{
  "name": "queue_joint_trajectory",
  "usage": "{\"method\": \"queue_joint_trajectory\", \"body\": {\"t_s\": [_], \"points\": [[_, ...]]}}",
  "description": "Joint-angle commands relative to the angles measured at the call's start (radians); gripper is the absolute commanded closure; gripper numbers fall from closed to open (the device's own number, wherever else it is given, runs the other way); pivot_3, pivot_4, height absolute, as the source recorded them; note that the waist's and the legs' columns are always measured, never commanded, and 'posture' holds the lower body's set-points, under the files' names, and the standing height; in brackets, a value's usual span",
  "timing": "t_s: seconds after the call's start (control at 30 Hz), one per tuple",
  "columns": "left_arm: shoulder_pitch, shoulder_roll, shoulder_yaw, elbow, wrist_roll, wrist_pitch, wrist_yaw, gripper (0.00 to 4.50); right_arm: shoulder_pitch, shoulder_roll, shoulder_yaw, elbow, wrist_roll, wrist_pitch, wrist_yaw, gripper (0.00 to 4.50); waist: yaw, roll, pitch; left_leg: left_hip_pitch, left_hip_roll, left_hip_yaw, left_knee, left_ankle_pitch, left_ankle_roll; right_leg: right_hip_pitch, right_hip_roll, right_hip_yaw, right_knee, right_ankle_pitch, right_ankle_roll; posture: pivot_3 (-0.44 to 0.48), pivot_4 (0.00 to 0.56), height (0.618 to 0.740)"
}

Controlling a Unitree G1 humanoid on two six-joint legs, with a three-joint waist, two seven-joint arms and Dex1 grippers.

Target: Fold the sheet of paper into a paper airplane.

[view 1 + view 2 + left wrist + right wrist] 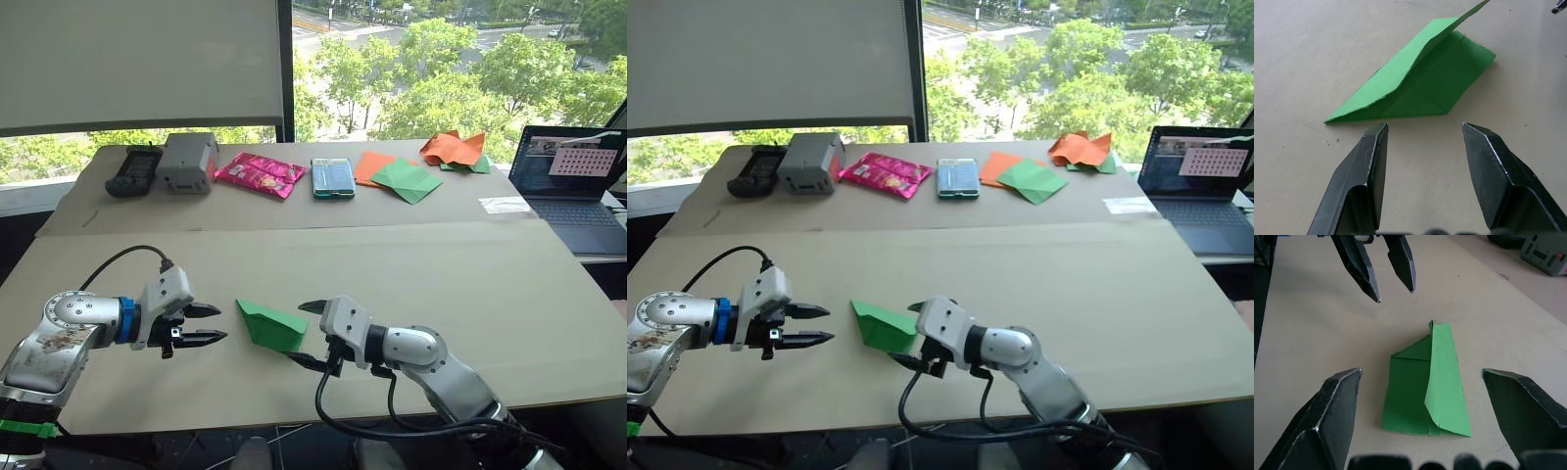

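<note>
The bright green sheet of paper (272, 326) lies on the table near the front edge, folded into a small pointed wedge like a paper airplane, with one flap (1444, 382) lifted off the layers beneath. My left gripper (222, 323) is open just left of the wedge's tip and holds nothing; the paper (1420, 83) lies a little beyond its fingertips. My right gripper (299, 333) is open at the wedge's right end, its fingers spread wider than the paper (1425, 387) and not touching it. The left gripper (1393, 291) faces it from beyond the paper.
Along the far side of the table (470, 284) lie a black handset (133, 169), a grey box (186, 160), a pink packet (261, 174), a small flat blue-green box, flat orange and green sheets (402, 176) and a crumpled paper heap (456, 149). A laptop (568, 181) stands at the right.
</note>
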Motion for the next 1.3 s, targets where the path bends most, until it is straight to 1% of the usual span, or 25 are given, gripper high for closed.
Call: {"method": "queue_joint_trajectory", "body": {"t_s": [0.03,0.17,0.2,0.23,0.27,0.37,0.43,0.5,0.53,0.6,0.63,0.7,0.83,0.93,1.03,1.13,1.3], "points": [[-0.015,-0.027,0.063,0.050,-0.029,0.001,0.051,1.97,-0.022,0.015,0.004,0.049,-0.068,-0.109,-0.025,0.06,0.002,0.000,0.000,0.000,0.000,0.000,0.001,0.000,0.000,0.000,0.000,0.000,-0.001,0.000,0.000,0.000,0.150,0.718],[-0.001,-0.058,0.099,0.039,-0.085,0.035,0.064,1.97,-0.021,0.043,-0.001,0.098,-0.097,-0.158,-0.036,0.06,0.006,-0.001,0.000,0.000,0.000,0.001,0.002,0.000,0.000,0.000,0.000,0.000,0.000,0.000,0.000,0.000,0.150,0.718],[0.007,-0.061,0.098,0.038,-0.087,0.036,0.066,1.97,-0.023,0.048,-0.006,0.110,-0.103,-0.164,-0.039,0.30,0.006,-0.001,0.000,0.000,0.000,0.001,0.002,0.000,0.000,0.000,0.000,0.000,0.001,0.000,0.000,0.000,0.150,0.718],[0.012,-0.063,0.097,0.037,-0.088,0.036,0.069,1.97,-0.023,0.052,-0.009,0.120,-0.108,-0.169,-0.040,0.59,0.006,-0.001,0.000,0.000,0.000,0.001,0.001,0.000,0.000,0.000,0.000,0.000,0.001,0.000,0.000,0.000,0.150,0.718],[0.017,-0.062,0.094,0.035,-0.088,0.032,0.068,2.23,-0.024,0.054,-0.011,0.129,-0.112,-0.176,-0.039,0.91,0.006,-0.001,0.000,0.000,0.000,0.001,0.001,0.000,0.000,0.000,0.000,0.000,0.002,0.000,0.000,0.000,0.150,0.718],[0.010,-0.068,0.098,0.032,-0.110,0.043,0.071,3.12,-0.021,0.067,-0.014,0.154,-0.118,-0.195,-0.039,1.87,0.006,-0.001,-0.001,0.001,0.000,0.001,0.001,0.001,0.002,0.001,0.000,0.000,0.005,0.000,0.000,0.000,0.150,0.718],[0.007,-0.067,0.094,0.029,-0.116,0.043,0.069,3.83,-0.018,0.073,-0.012,0.162,-0.123,-0.204,-0.039,2.62,0.007,-0.002,-0.001,0.002,0.000,0.000,0.001,0.001,0.002,0.001,0.001,0.000,0.006,0.000,0.000,0.000,0.150,0.718],[0.002,-0.065,0.086,0.034,-0.115,0.041,0.072,4.45,-0.018,0.079,-0.011,0.172,-0.127,-0.213,-0.038,3.23,0.007,-0.001,-0.001,0.002,0.000,0.000,0.001,0.001,0.002,0.001,0.001,0.000,0.007,0.000,0.000,0.000,0.150,0.718],[-0.008,-0.066,0.079,0.044,-0.111,0.036,0.072,4.50,-0.021,0.083,-0.009,0.180,-0.128,-0.217,-0.035,3.66,0.007,-0.001,-0.001,0.002,0.000,0.000,0.001,0.001,0.001,0.001,0.001,0.000,0.007,0.000,0.000,0.000,0.150,0.718],[-0.024,-0.069,0.069,0.059,-0.108,0.029,0.072,4.50,-0.027,0.086,-0.008,0.193,-0.130,-0.225,-0.025,4.36,0.009,-0.001,-0.001,0.002,0.000,0.000,0.001,0.000,0.001,0.001,0.000,0.000,0.007,0.000,0.000,0.000,0.150,0.718],[-0.029,-0.070,0.066,0.064,-0.109,0.028,0.071,4.50,-0.029,0.087,-0.008,0.197,-0.132,-0.229,-0.021,4.47,0.010,-0.001,-0.001,0.002,0.000,0.000,0.001,0.000,0.000,0.001,0.000,0.000,0.007,0.000,0.000,0.000,0.150,0.718],[-0.071,-0.080,0.049,0.095,-0.104,0.029,0.071,4.50,-0.031,0.074,-0.002,0.201,-0.135,-0.247,0.005,4.47,0.013,-0.001,-0.001,0.002,0.000,0.000,0.001,0.000,0.000,0.001,0.000,0.000,0.006,0.000,0.000,0.000,0.150,0.718],[-0.146,-0.091,0.004,0.156,-0.098,0.018,0.031,4.50,-0.030,0.013,0.005,0.192,-0.149,-0.330,0.071,4.47,0.016,-0.002,-0.001,0.001,0.000,0.001,0.002,0.001,0.001,0.001,0.000,0.000,0.006,0.000,0.000,0.000,0.150,0.718],[-0.159,-0.100,-0.077,0.172,-0.058,-0.030,-0.014,4.50,-0.035,-0.032,0.017,0.201,-0.170,-0.382,0.118,4.47,0.014,-0.001,-0.001,0.001,-0.001,0.001,0.002,0.001,0.002,0.002,0.000,0.000,0.006,0.000,0.000,0.000,0.150,0.718],[-0.166,-0.118,-0.122,0.182,-0.038,-0.051,-0.036,4.50,-0.031,-0.042,0.010,0.197,-0.169,-0.392,0.136,4.47,0.014,-0.001,-0.001,0.001,0.000,0.001,0.002,0.005,0.007,0.002,0.001,0.001,0.008,0.000,0.000,0.000,0.150,0.718],[-0.147,-0.124,-0.177,0.176,0.003,-0.101,-0.059,4.50,-0.020,-0.050,0.005,0.183,-0.172,-0.386,0.151,4.47,0.011,-0.002,-0.002,0.001,0.000,0.000,0.002,0.005,0.007,0.003,0.001,0.001,0.013,0.000,0.000,0.000,0.150,0.718],[-0.173,-0.160,-0.213,0.225,0.047,-0.148,-0.050,4.50,-0.002,-0.050,0.002,0.154,-0.173,-0.367,0.156,4.47,0.014,-0.002,-0.002,0.004,0.000,0.000,0.002,0.004,0.007,0.001,0.001,0.001,0.014,0.000,0.000,0.000,0.150,0.718]]}}
